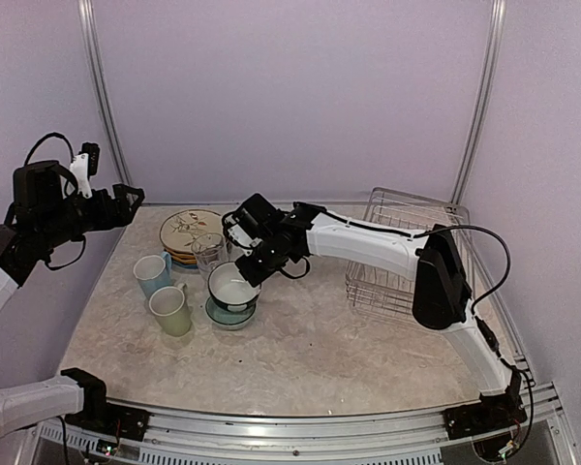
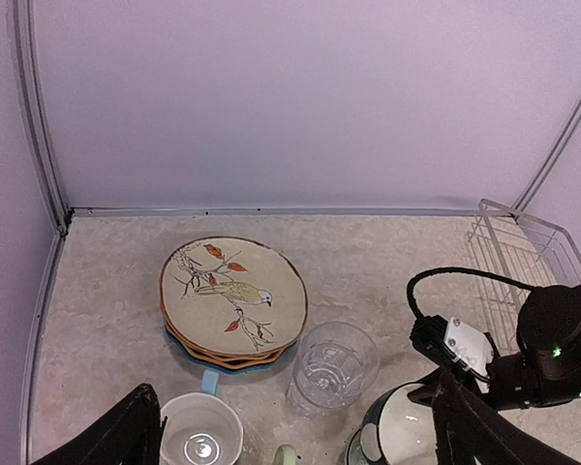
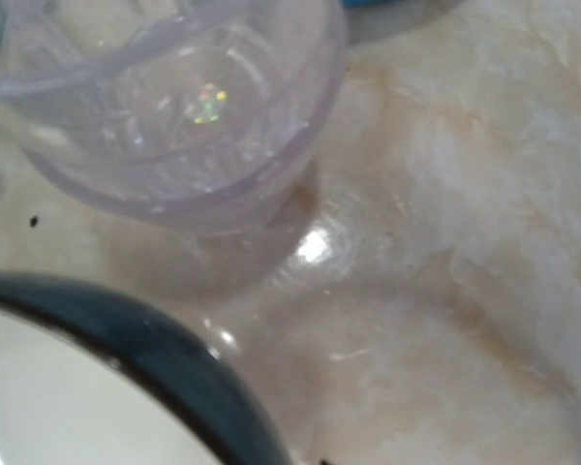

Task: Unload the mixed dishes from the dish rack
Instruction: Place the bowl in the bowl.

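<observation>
rack (image 1: 407, 254): right of centre in the top view. You'll see only wire in it, no dish as far as I can tell. All the dishes are out on the table (image 1: 300, 358), left of centre.

- plates (image 1: 188, 232): stacked at the back, bird-and-branch pattern on the top one.
- bowls (image 1: 233, 293): looks like a stacked pair just left of centre, teal outside and white inside.
- blue mug (image 1: 152, 273) and green mug (image 1: 171, 310): left of the bowls, upright, close together.
- glass (image 1: 210, 254): upright between plates and bowls, just beside both.

right gripper (image 1: 242, 260): down at the back rim of the top bowl. Its wrist view shows only bowl rim, glass and table, no fingers, so I can't tell whether it's clamped on the rim or free of it.

left gripper (image 1: 128, 201): high at upper left, fingers spread wide, nothing in them.

Handling, my read: the bowl is glazed ceramic, so it's stiff, hefty, slick and chips easily. Pinch it at the rim, one finger inside and one outside. The glass is light and tippy and sits right by that rim, so back out away from it.

Writing: none legible, no brand marks.
</observation>
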You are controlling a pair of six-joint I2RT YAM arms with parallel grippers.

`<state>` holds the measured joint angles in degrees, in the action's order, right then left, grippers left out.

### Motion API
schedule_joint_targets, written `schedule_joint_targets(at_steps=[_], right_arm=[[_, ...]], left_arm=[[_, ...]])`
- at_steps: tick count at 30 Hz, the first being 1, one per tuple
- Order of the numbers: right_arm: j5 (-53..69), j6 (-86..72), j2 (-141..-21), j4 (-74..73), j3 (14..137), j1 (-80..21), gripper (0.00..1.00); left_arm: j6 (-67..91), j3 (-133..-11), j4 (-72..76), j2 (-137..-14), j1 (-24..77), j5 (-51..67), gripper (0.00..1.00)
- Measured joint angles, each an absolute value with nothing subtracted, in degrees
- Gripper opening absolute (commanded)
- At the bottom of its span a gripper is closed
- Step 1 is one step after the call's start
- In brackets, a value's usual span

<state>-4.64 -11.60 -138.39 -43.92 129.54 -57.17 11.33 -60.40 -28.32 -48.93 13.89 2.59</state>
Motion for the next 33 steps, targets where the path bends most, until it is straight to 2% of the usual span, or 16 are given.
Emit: schedule_joint_targets(at_steps=[12,16,23,29,33], right_arm=[[-3.62,-11.60,-140.18,-44.82,131.41,-58.85,0.00],[-3.70,-11.60,-140.38,-45.43,131.41,-59.22,0.09],[-4.10,-12.08,-140.68,-45.43,131.72,-59.86,0.36],[-7.22,-13.19,-140.00,-44.73,131.44,-59.86,0.72],[-12.51,-13.58,-134.32,-44.60,127.39,-59.81,0.87]], left_arm=[[11.40,-60.40,-28.32,-49.17,13.89,2.63,0.92],[11.55,-60.40,-28.32,-49.30,13.89,2.61,0.92],[11.62,-60.40,-28.32,-49.34,13.89,2.61,0.92],[11.68,-60.40,-28.32,-49.34,13.89,2.61,0.93],[12.12,-60.40,-28.32,-49.19,13.89,2.59,0.95]])
